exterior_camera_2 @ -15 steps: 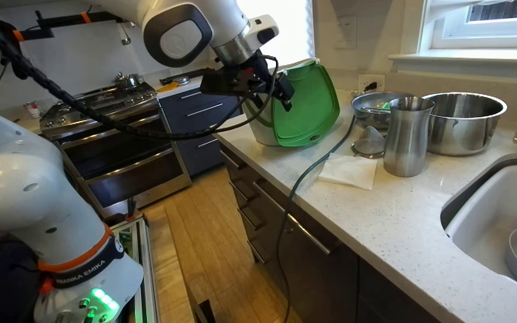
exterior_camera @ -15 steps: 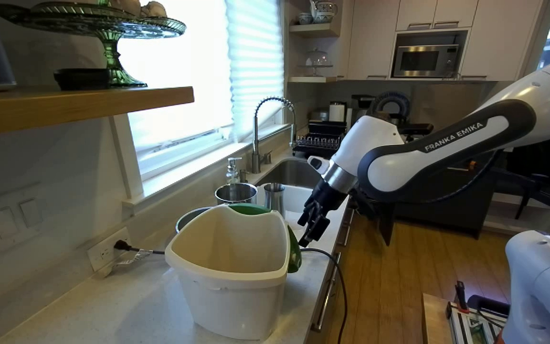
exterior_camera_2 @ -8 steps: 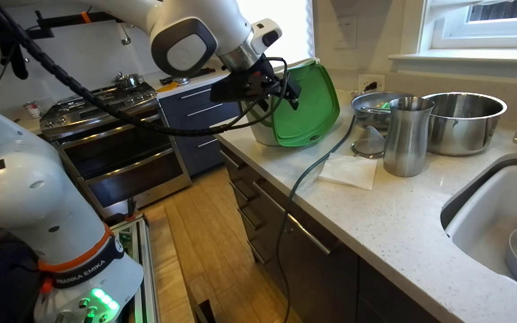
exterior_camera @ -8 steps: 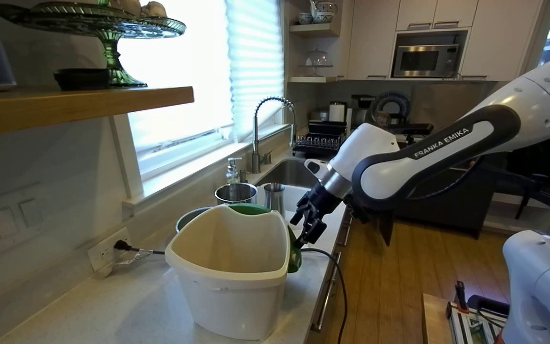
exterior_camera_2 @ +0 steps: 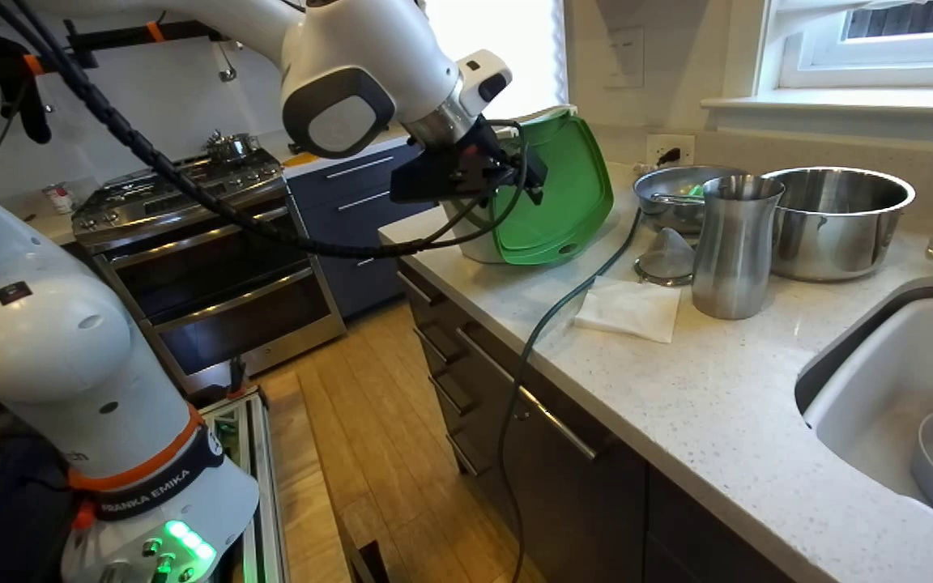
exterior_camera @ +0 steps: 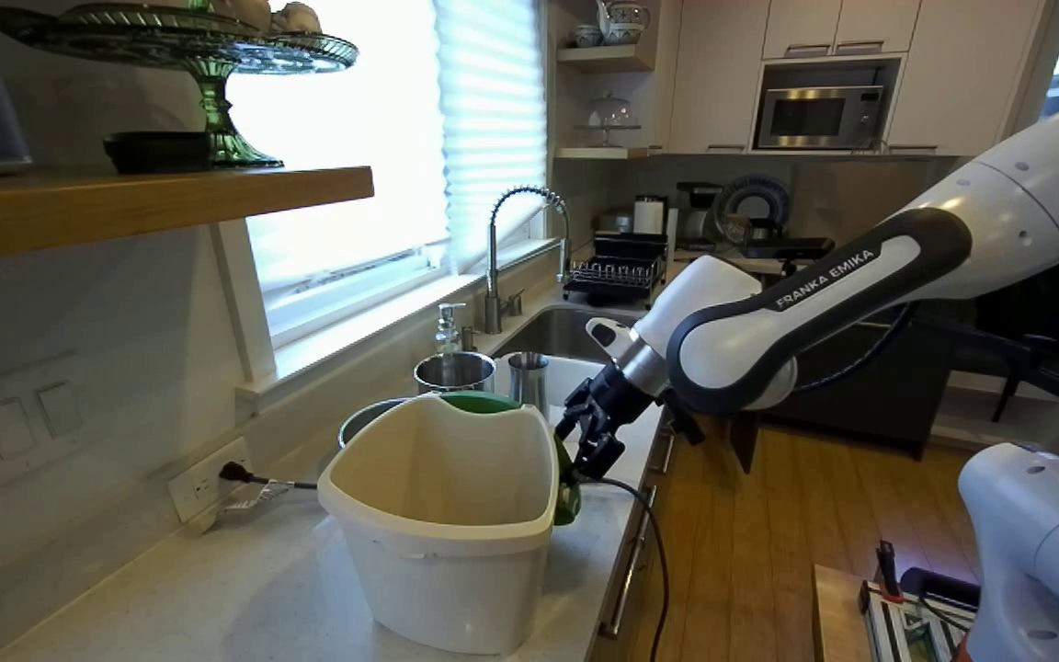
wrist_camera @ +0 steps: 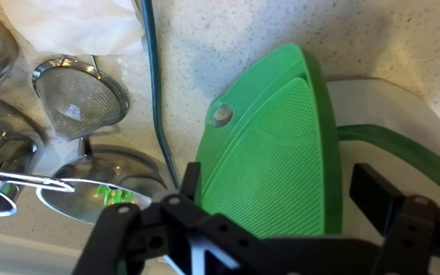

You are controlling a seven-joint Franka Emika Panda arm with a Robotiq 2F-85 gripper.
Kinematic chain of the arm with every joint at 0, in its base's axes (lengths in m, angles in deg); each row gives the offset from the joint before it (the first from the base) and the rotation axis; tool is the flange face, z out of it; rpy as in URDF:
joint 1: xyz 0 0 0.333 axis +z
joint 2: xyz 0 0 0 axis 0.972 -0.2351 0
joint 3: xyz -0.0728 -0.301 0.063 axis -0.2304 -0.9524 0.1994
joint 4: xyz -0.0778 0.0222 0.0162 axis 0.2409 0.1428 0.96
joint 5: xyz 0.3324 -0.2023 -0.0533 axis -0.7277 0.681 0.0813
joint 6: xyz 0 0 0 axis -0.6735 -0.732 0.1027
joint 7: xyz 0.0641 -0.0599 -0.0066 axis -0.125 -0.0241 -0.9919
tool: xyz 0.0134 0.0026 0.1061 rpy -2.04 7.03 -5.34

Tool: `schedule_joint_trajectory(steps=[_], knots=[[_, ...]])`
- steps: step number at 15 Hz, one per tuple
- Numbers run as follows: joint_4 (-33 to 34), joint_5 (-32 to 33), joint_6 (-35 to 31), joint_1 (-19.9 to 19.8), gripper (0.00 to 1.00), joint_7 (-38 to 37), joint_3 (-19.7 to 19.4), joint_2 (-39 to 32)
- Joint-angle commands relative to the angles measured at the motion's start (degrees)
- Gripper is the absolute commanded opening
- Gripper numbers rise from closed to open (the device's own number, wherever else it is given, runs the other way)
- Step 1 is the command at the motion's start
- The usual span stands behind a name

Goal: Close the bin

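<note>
The green lid (exterior_camera_2: pixel 570 194) is down on the outside of the white bin (exterior_camera: pixel 456 575)

In an exterior view, far on the left, a green glass cake stand (exterior_camera: pixel 214 103) sits on a wood shelf (exterior_camera: pixel 217 203). A little black bowl (exterior_camera: pixel 157 153) is just beside its foot. Lower down, a black plug (exterior_camera: pixel 233 472) is stuck in the wall socket (exterior_camera: pixel 196 489).

Next comes the bin. It stands up straight on the pale counter (exterior_camera: pixel 171 607). Its top is open, and you can look inside. Behind it are a shiny metal pot (exterior_camera: pixel 456 364) and then a tall metal cup (exterior_camera: pixel 529 382).

The lid is on the right side of the bin, tipped down along the outside. Right by it is the black gripper (wrist_camera: pixel 283 188). Its two fingers (wrist_camera: pixel 192 182) are spread wide apart. In the wrist view the lid shows in the gap between them. I cannot tell if a finger touches it.

More to the right, a microwave (exterior_camera: pixel 805 118) sits high up at the back. The big white robot arm (exterior_camera: pixel 791 326) reaches in from the right edge.
</note>
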Motion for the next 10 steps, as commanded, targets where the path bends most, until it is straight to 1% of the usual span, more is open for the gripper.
schedule_joint_trajectory(steps=[1,4,6,10], knots=[[0.0,-0.1,-0.2,0.2,1.0,0.0,-0.2,-0.3],[0.0,-0.2,-0.6,0.4,1.0,0.0,-0.3,-0.7],[0.1,-1.6,-0.8,2.3,1.0,2.7,-1.6,0.1],[0.6,-1.8,-1.7,3.5,1.0,4.7,-2.8,-0.5]])
